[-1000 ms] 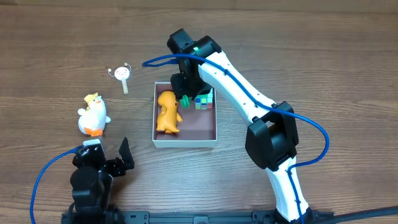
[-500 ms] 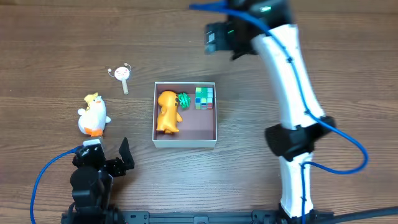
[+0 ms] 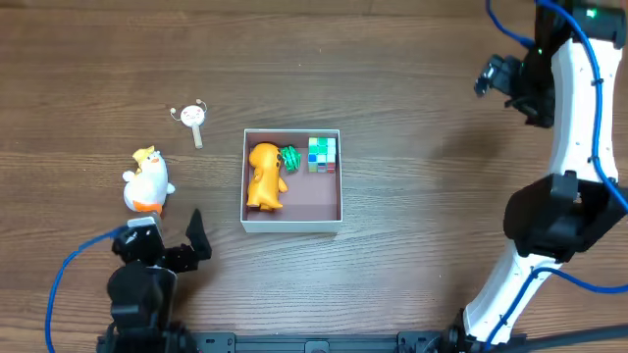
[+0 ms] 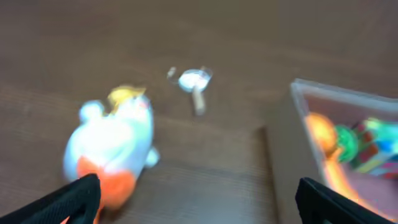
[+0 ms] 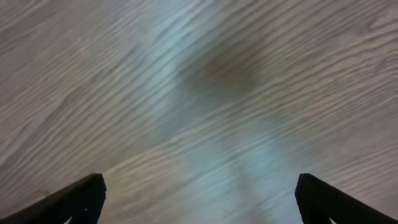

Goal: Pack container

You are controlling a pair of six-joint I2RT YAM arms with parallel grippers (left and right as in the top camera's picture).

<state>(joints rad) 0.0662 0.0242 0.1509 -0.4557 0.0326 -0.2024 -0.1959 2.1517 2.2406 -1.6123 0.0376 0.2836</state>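
Seeing right gripper [image 5: 199, 198] swung away from container [image 3: 312, 200] to far right, fingers spread, empty. Green toy [image 3: 288, 157] left inside, mid-table, beside orange toy [image 3: 263, 176]. I judge drop done. Left gripper [image 4: 199, 202] spread, facing duck [image 3: 147, 182], likely next.

Dark wood-grain worktop [image 3: 422, 245] here. Sitting straight on it: the white-walled container [image 3: 291, 226] around the middle, a white-and-orange duck toy [image 3: 146, 180] near it, and a tiny white charm [image 3: 191, 119] just past the duck.
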